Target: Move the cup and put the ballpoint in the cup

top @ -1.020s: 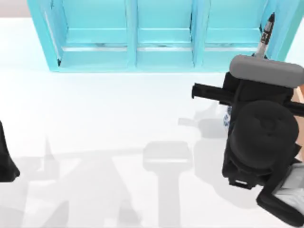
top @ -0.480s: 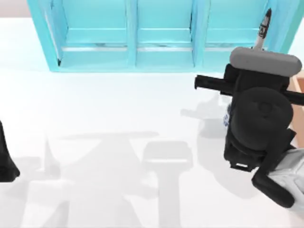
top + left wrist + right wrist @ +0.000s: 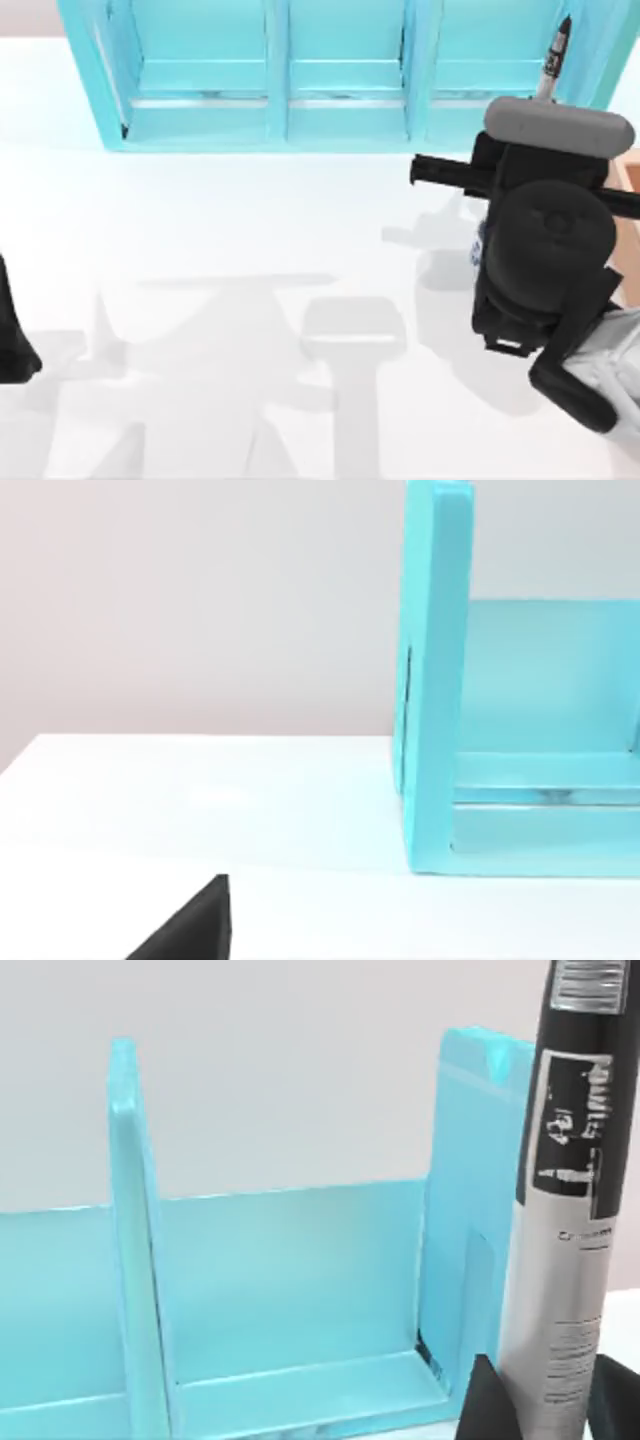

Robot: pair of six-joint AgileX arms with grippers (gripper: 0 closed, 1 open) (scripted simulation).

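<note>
Holding the ballpoint upright between its fingers, the right gripper sits near the right edge of the table, just in front of the teal shelf unit that runs along the far edge. In the right wrist view the pen rises straight up from the clenched jaws — grey barrel with small print low down, black section with a white label above — and stands at the shelf's right end panel. From above, the pen's black tip pokes out past the arm's grey housing, overlapping the shelf's right upright.

The right arm covers most of the table's right side in the top view. A small patch of white with blue pattern shows at the arm's left flank — the cup — standing on the table close to the right edge, mostly hidden beneath the arm. Whether the pen is directly over it cannot be told.

The left arm is parked at the table's left edge, well apart from the cup and pen. A dark corner of the left gripper shows in its own wrist view, facing the left end of the shelf; I cannot tell how its jaws stand.
</note>
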